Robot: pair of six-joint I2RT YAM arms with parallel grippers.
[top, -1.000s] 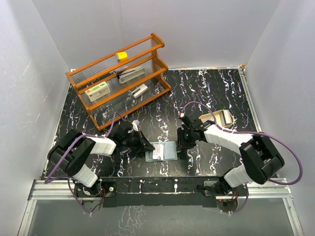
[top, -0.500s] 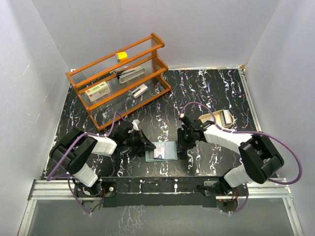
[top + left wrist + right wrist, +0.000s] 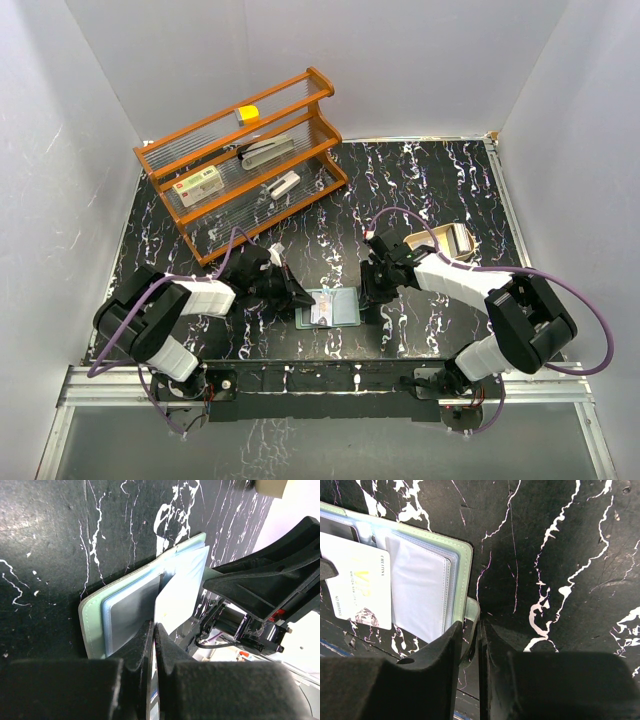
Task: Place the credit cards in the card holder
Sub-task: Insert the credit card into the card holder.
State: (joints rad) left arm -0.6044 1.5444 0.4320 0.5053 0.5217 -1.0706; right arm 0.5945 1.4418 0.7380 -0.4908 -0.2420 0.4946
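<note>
Left pincer [image 3: 155,628]: jaws fully closed, pinching one pale card [image 3: 355,585] by its edge. Card lies over the left half of the open card holder [image 3: 464,565], angled toward the clear sleeves [image 3: 420,590]. Part of it overhangs the holder's near edge, so it is not seated. Whether its leading edge has entered a pocket: cannot tell.

Right pincer [image 3: 471,630]: jaws nearly closed, nipping the holder's snap tab [image 3: 471,611] at its right edge. Judged to be pinning the holder open and flat.

Holder position: on the table [image 3: 420,180], close to the near edge, about midway between the two arms.

Progress, as judged: holder opened, another card at the mouth, insertion not finished. The left sleeve already holds a dark grey card. No other loose cards visible on the table.

Containers:
- Tan tray [image 3: 425,238], right side of table behind the right arm; something greyish inside, too small to identify.
- Orange rack [image 3: 320,82], far left corner: yellow item [image 3: 247,112] on top shelf, grey stapler-like object [image 3: 268,150] and white box with red label [image 3: 200,183] lower down.
</note>
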